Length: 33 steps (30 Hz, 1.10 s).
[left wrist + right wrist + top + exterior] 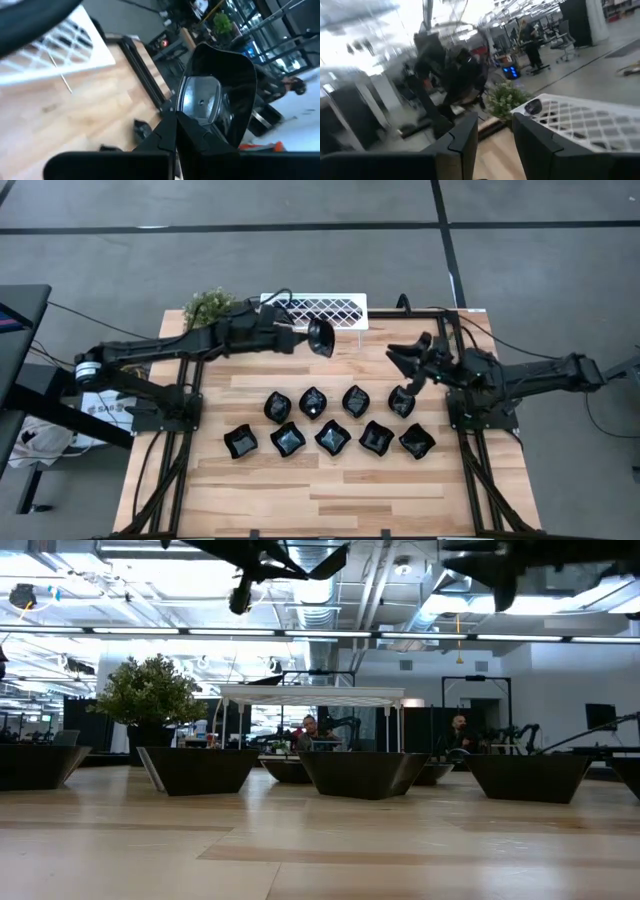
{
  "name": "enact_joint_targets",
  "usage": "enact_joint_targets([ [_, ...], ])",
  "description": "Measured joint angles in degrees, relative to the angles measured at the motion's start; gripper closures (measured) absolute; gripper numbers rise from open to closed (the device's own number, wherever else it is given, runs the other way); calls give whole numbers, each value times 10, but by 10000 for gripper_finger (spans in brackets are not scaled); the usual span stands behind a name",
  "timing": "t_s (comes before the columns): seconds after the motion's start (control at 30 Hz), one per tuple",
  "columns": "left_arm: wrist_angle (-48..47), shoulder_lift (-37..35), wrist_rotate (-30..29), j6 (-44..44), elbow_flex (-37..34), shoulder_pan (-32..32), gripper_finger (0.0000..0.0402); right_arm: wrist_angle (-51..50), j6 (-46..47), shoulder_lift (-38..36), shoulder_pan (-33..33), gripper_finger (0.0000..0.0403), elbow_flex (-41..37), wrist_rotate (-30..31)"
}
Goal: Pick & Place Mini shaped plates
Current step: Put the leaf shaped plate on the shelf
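Several glossy black mini shaped plates [332,437] rest on their bases in two rows at the middle of the wooden table, and show as dark bowls [360,773] in the low view. My left gripper [305,335] is raised near the table's far edge, just in front of the white lattice rack [318,308], and is shut on one more black plate [321,338]. My right gripper [405,362] hovers open above the right end of the far row, over a plate [402,401] without touching it. Its fingers [465,137] stand apart in the right wrist view. My left gripper pinches the black plate by its rim [186,112] between the two fingers [167,132]. The fingers come level from the table's left. The plate is lifted clear of the table and stands on edge beyond the fingertips, its hollow side [202,97] facing the wrist camera.
A small green potted plant [208,304] stands at the far left corner beside the rack. Dark frame rails [190,395] run along both table sides. Bare wood [330,495] lies in front of the plate rows. People sit in the room behind [310,730].
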Motion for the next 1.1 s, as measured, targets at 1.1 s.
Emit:
enact_joint_targets([
  [1.1, -2, 64, -78, 205, 98, 115, 399, -267, -342, 378, -142, 261, 488, 120],
])
